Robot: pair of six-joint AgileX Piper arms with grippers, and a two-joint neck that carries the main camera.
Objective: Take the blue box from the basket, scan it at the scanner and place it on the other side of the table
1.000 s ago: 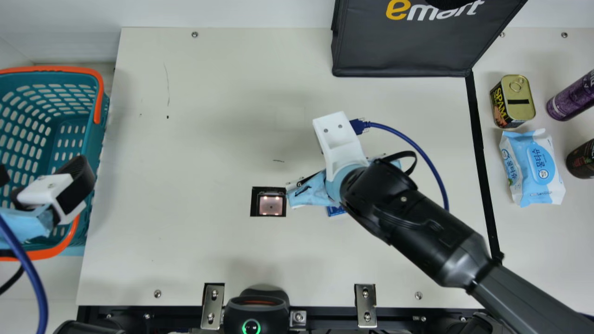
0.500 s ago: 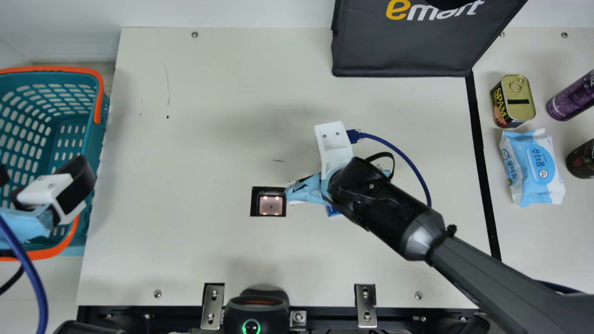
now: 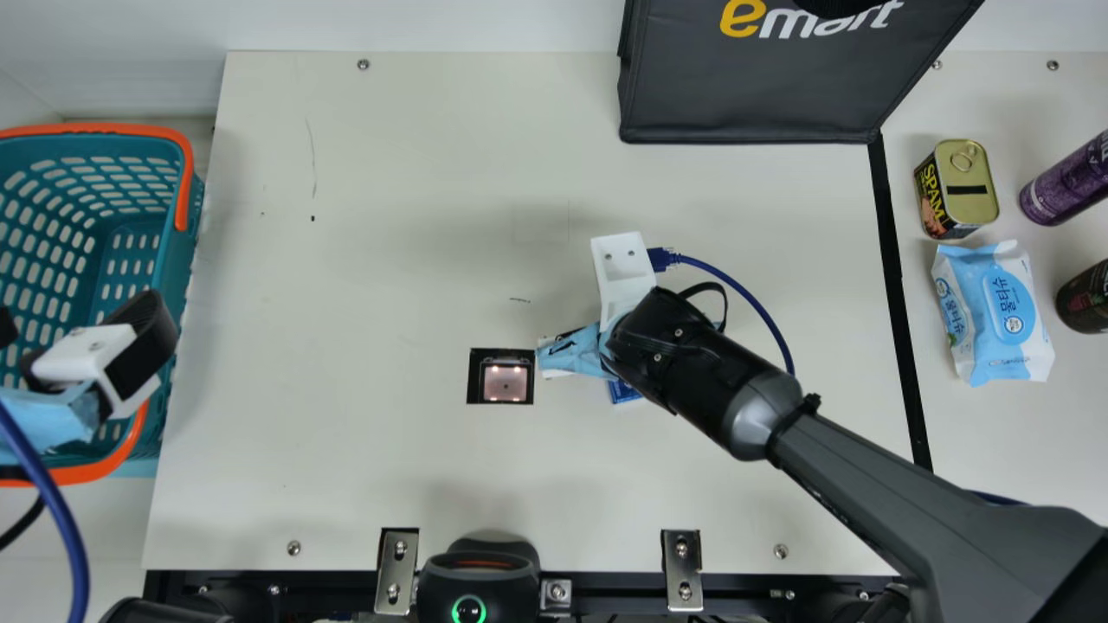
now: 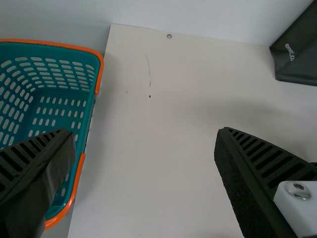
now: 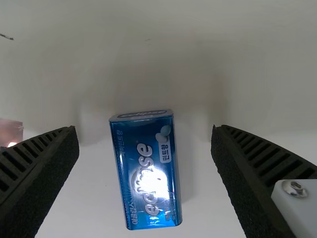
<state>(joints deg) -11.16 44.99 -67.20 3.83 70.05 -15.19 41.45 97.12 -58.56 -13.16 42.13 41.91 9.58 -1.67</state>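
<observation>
Main view: the blue box (image 5: 146,173) lay on the counter (image 3: 372,260) at the scanner's (image 3: 505,383) 3 o'clock, long axis crossing the nearer right gripper's (image 5: 145,127) closing line; both arms' jaws stood wide.

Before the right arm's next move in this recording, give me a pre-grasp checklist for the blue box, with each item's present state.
1. Right gripper open: ok, fingers wide apart.
2. Blue box lined up between them: ok, with a gap on either side.
3. Fingers low enough to close on the box: cannot tell.
4. Box clear of the scanner window: ok, it lies beside it on the table.
5. Left gripper out of the way: ok, over by the basket.
6. Box already scanned: cannot tell.
</observation>
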